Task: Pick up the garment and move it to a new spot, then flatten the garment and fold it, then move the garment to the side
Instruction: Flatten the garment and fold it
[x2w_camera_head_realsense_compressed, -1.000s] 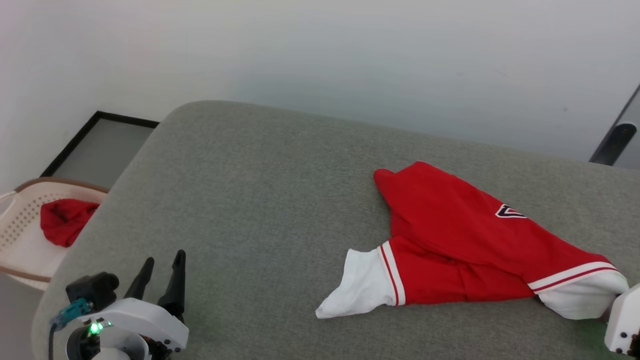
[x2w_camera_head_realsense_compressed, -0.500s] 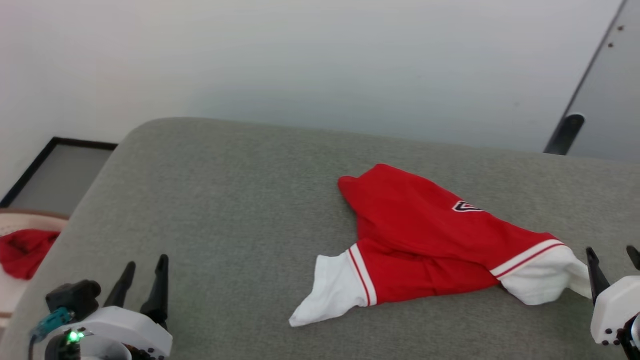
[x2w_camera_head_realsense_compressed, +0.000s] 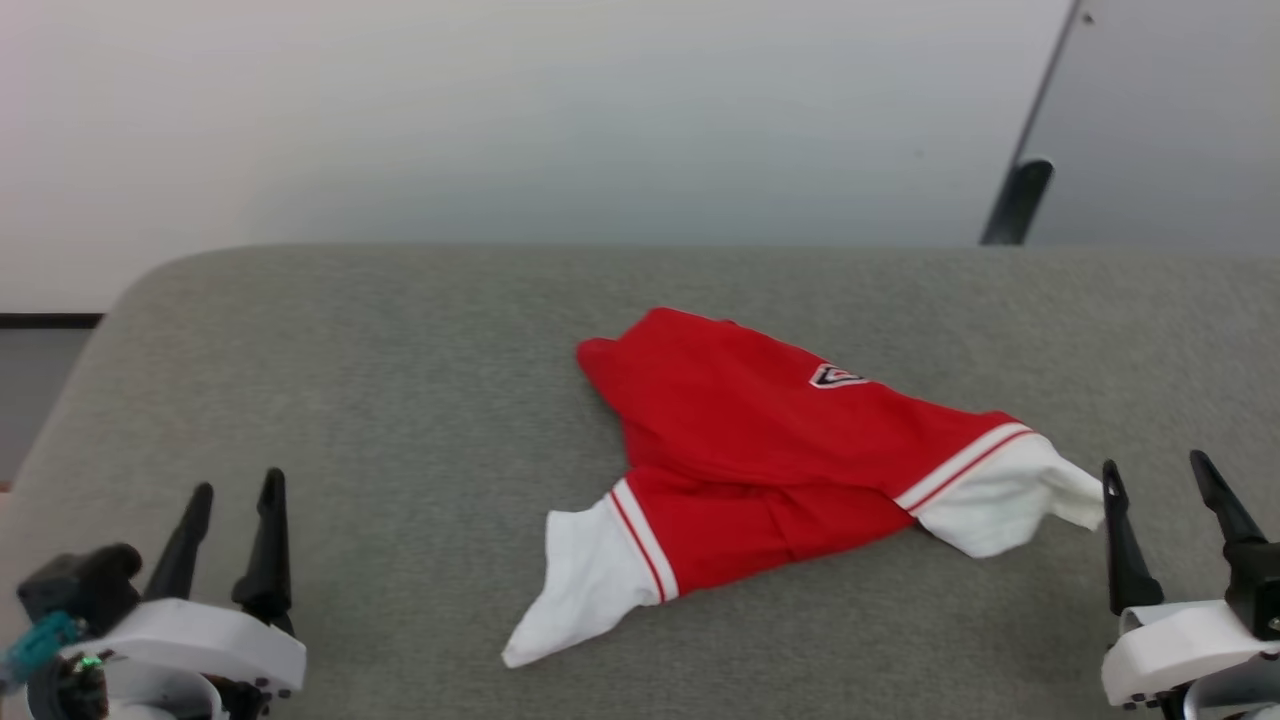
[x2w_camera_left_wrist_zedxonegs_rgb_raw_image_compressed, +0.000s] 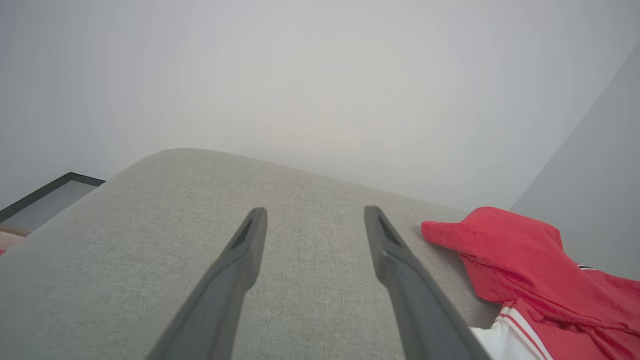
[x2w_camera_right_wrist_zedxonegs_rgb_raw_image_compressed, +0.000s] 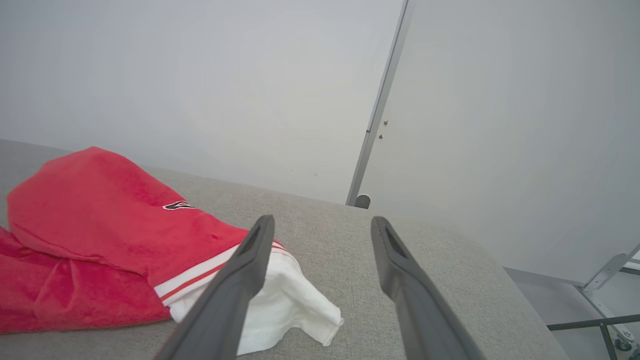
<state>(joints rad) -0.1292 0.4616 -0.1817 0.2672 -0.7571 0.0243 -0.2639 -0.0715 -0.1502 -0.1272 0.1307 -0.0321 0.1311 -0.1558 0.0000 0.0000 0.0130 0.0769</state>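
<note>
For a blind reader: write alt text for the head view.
A crumpled red garment with white-ended limbs lies on a grey padded surface. The open left gripper and open right gripper flank it, holding nothing.

The garment (x2w_camera_head_realsense_compressed: 760, 440) is soft matt cloth, the red part fleecy, the white ends smoother. The grey surface (x2w_camera_head_realsense_compressed: 400, 400) beneath is coarse woven fabric, matt. The left gripper (x2w_camera_head_realsense_compressed: 238, 483) and right gripper (x2w_camera_head_realsense_compressed: 1154, 463) have dark matt fingers (x2w_camera_head_realsense_compressed: 268, 540) on smooth white plastic shells (x2w_camera_head_realsense_compressed: 190, 640).

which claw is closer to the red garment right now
Right. The right claw stands open just beside the right-hand white end of the garment; the left claw, also open, is well off to its left across the grey cushion.
</note>
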